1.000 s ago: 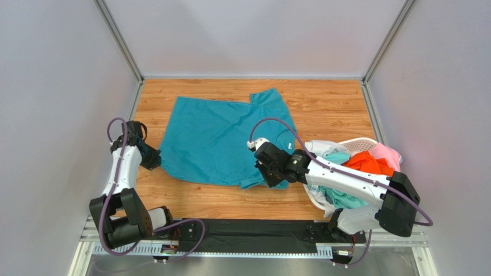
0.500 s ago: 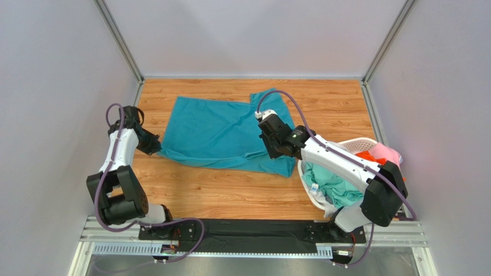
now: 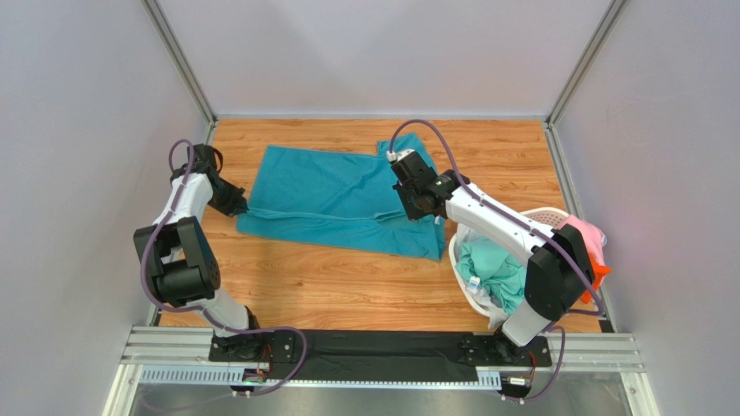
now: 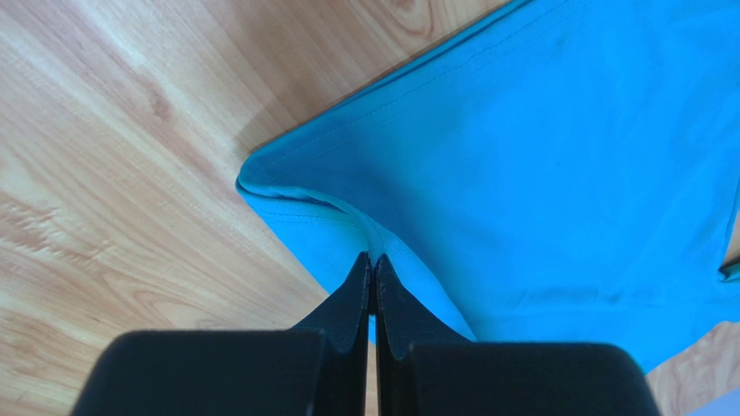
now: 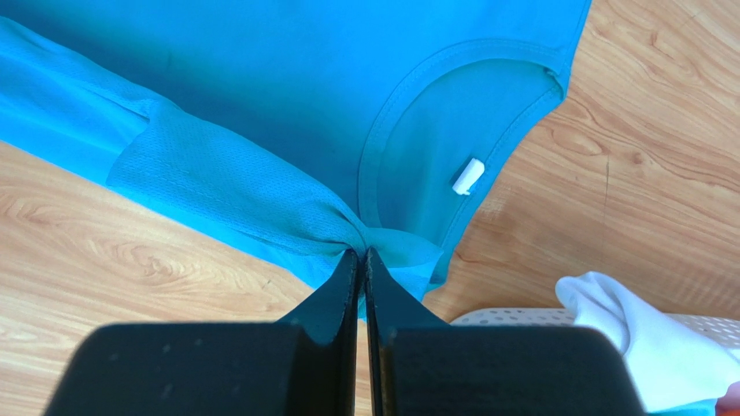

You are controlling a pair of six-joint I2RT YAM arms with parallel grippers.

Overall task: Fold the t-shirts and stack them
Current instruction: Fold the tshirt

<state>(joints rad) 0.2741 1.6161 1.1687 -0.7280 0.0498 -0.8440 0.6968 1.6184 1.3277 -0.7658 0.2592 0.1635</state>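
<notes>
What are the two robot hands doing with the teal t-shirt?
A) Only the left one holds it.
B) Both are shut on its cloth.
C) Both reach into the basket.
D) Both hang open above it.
B: in the wrist views, the left hand and the right hand are each closed tight on a pinched fold of the teal t-shirt.

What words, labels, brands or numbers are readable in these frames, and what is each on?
No legible text in any view.
The small white neck tag in the collar of the deep teal-blue cloth t-shirt: no print visible.
The small white tag on the mint green cloth t-shirt in the white perforated plastic basket: too small to read.
</notes>
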